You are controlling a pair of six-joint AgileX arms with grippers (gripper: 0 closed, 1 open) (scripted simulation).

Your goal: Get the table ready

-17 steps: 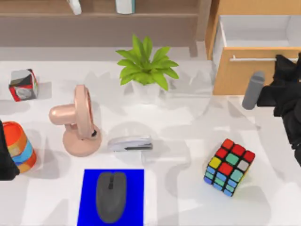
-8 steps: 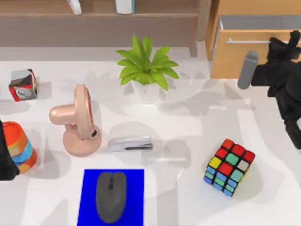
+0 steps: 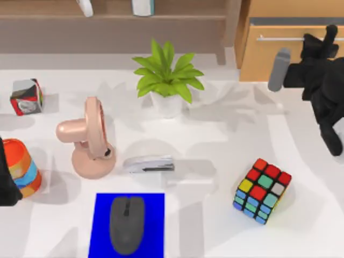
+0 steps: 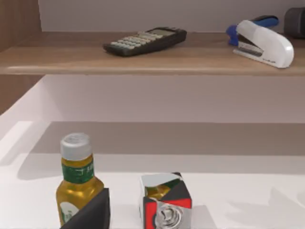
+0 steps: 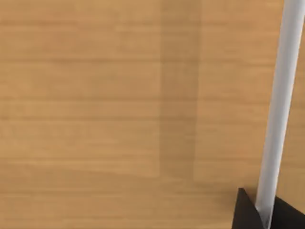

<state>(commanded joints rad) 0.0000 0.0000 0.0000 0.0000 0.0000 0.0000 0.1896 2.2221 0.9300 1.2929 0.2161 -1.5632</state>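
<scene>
The table (image 3: 226,140), the broad white surface across the top view, carries everything I am tidying. At its far right edge stands the wooden cabinet (image 3: 279,54), its drawer front nearly flush with the carcass; I judge the closing push all but complete. My right gripper (image 3: 317,45) sits at the drawer's white handle (image 5: 276,109), and the right wrist view shows a dark fingertip on each side of that bar, so the pincer is pinching the handle. My left arm (image 3: 6,177) is parked at the table's left edge beside the striped cup (image 3: 22,166); whether its pincer is spread or pressed together I cannot tell. Left on the table, probably for later sorting: plant (image 3: 166,75), pink fan (image 3: 88,137), blue mat (image 3: 129,223) under the mouse (image 3: 127,223), colour cube (image 3: 262,189), stapler (image 3: 149,164)
</scene>
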